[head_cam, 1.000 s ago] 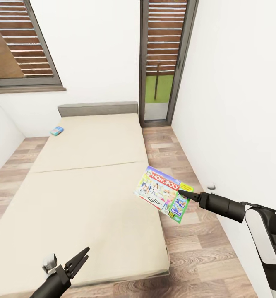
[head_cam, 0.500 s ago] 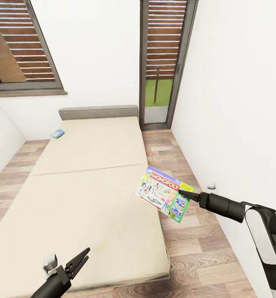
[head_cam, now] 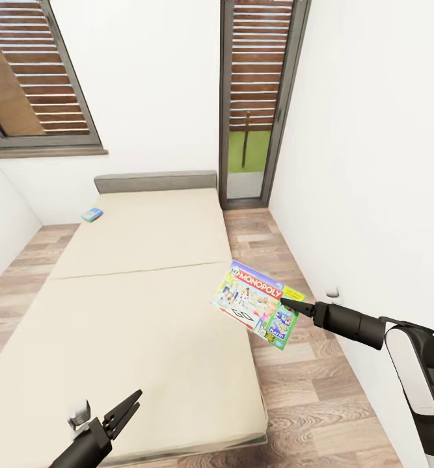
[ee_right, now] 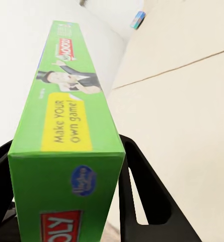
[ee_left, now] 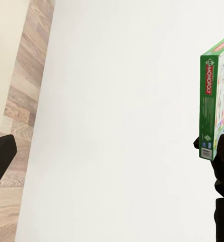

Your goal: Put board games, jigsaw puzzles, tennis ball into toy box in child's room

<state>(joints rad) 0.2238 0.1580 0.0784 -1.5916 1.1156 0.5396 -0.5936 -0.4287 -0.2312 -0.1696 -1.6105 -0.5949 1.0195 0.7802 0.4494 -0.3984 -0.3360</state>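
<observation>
My right gripper (head_cam: 293, 304) is shut on the edge of a green Monopoly board game (head_cam: 257, 303), holding it in the air over the floor beside the bed (head_cam: 132, 305). The right wrist view looks along the box's green side (ee_right: 66, 136), with black fingers (ee_right: 134, 186) on either side of it. A second, small blue board game (head_cam: 91, 214) lies on the mattress near the grey headboard, at its far left corner. My left gripper (head_cam: 127, 407) hovers open over the bed's near end, holding nothing. From the left wrist camera the Monopoly box (ee_left: 215, 96) shows against the white wall.
A white wall (head_cam: 373, 162) runs close along my right side, with a strip of wood floor (head_cam: 288, 364) between it and the bed. A glass door with slatted shutters (head_cam: 256, 97) stands beyond the bed, and a shuttered window (head_cam: 34, 78) is at the far left.
The whole view has shifted so the bed and headboard sit a little farther off and lower in the picture: the camera moved. Both arms and the held box keep their places.
</observation>
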